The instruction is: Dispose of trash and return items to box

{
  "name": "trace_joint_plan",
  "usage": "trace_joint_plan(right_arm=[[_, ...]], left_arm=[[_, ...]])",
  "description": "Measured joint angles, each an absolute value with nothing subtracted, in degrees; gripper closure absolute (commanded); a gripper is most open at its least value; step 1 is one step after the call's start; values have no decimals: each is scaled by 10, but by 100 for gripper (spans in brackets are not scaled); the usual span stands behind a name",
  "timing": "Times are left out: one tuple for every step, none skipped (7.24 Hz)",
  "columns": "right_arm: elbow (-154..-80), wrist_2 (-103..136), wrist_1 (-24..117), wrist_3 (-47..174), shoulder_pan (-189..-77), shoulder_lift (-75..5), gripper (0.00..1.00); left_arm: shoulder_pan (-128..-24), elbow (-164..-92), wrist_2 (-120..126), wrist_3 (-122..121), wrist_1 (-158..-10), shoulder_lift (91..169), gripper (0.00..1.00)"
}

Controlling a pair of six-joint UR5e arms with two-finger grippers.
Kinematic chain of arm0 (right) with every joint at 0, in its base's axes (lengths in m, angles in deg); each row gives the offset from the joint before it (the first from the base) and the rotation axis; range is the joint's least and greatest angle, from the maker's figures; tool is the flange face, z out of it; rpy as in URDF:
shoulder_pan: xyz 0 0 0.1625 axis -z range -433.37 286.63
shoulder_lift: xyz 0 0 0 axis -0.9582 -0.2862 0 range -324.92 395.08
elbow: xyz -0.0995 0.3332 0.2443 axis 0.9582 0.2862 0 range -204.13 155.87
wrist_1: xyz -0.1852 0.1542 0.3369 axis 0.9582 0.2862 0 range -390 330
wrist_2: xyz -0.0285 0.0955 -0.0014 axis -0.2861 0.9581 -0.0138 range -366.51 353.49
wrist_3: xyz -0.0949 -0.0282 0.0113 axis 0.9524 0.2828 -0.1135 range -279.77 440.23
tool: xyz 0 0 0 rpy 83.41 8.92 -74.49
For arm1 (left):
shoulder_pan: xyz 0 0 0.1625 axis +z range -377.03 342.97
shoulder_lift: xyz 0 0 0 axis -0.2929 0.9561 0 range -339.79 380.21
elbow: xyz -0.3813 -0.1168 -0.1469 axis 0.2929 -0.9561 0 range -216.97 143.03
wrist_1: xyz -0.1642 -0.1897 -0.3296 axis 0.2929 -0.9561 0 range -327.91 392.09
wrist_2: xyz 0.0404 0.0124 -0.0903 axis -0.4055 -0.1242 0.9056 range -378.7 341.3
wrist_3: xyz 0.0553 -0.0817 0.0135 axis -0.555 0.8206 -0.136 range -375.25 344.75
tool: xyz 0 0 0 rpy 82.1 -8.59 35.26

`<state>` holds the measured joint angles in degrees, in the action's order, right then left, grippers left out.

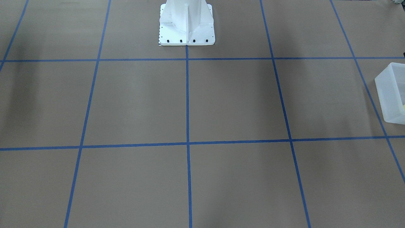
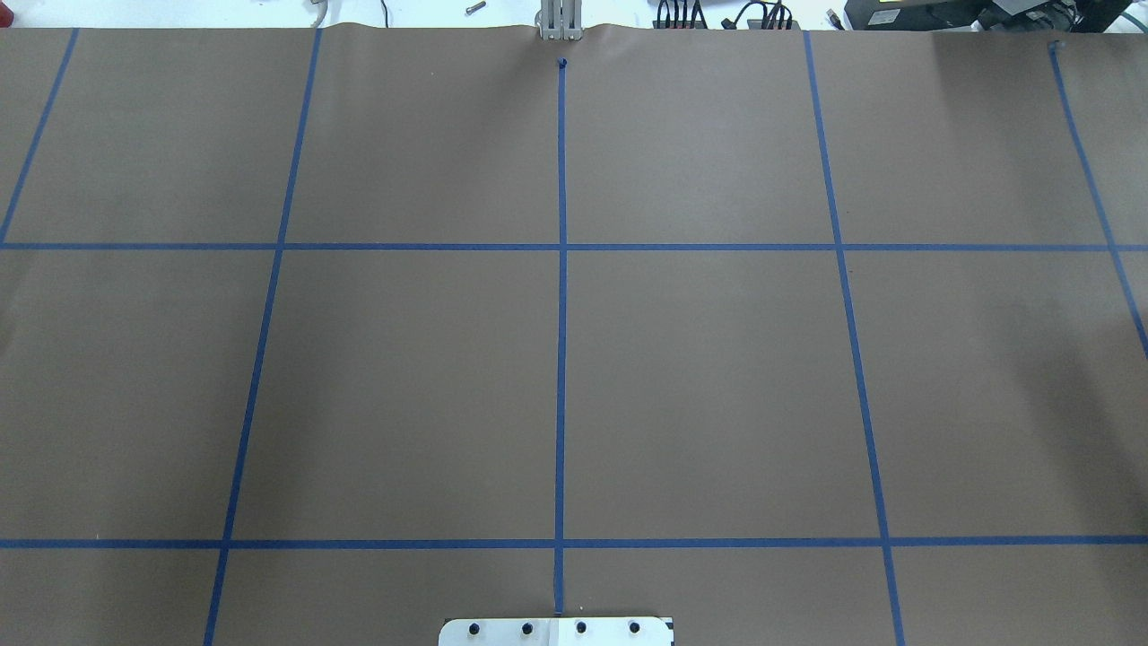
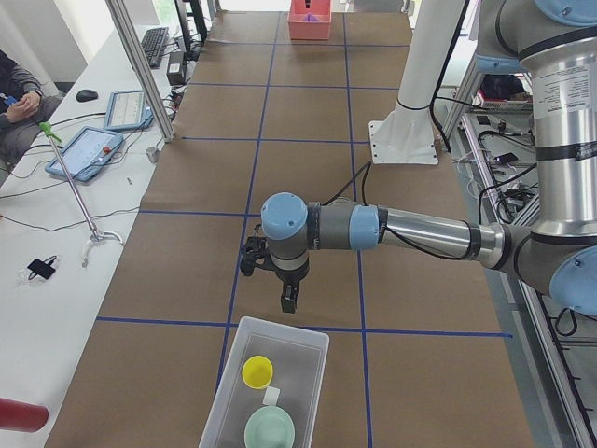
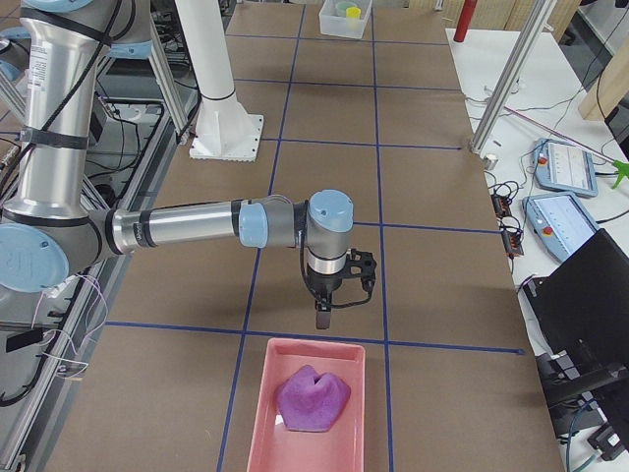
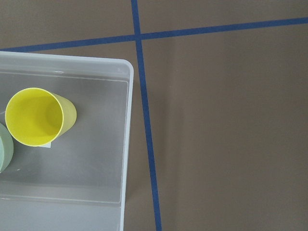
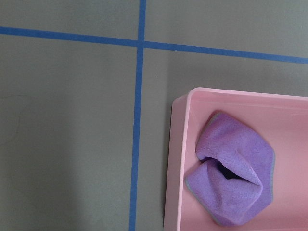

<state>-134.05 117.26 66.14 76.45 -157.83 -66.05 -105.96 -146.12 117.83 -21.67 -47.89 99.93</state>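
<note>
The translucent white box [image 3: 280, 325] stands at the table's near end in the exterior left view. The yellow cup [image 3: 257, 371] and the mint-green bowl [image 3: 270, 431] stand upright inside it. The left wrist view shows the cup [image 5: 36, 117], a sliver of the bowl [image 5: 4, 149] and the box's rim [image 5: 127, 144]. My left gripper [image 3: 289, 301] hangs above the table just beyond the box's edge. My right gripper [image 4: 321, 317] hangs just short of the pink tray [image 4: 260, 413]. I cannot tell whether either gripper is open or shut.
A purple wad [image 4: 313, 398] lies in the pink tray; it also shows in the right wrist view [image 6: 236, 175]. The box's corner [image 1: 387, 95] shows at the front-facing view's right edge. The robot's white base [image 1: 186, 28] stands at the table's back middle. Operators' tablets [image 3: 89, 149] lie beside the table.
</note>
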Motion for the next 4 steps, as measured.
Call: trace_joint_plan(right_arm=[[-1347, 1195, 662, 764, -1582, -662, 0], [-1352, 1226, 662, 764, -1590, -663, 0], [-1355, 1242, 662, 764, -1594, -663, 0], [-1357, 1248, 662, 764, -1595, -663, 0]], left_arm=[[-1060, -1461, 1178, -217, -479, 999, 2], [-1060, -1462, 1176, -217, -479, 999, 2], [-1061, -1462, 1171, -217, -479, 999, 2], [-1061, -1462, 1164, -217, -479, 999, 2]])
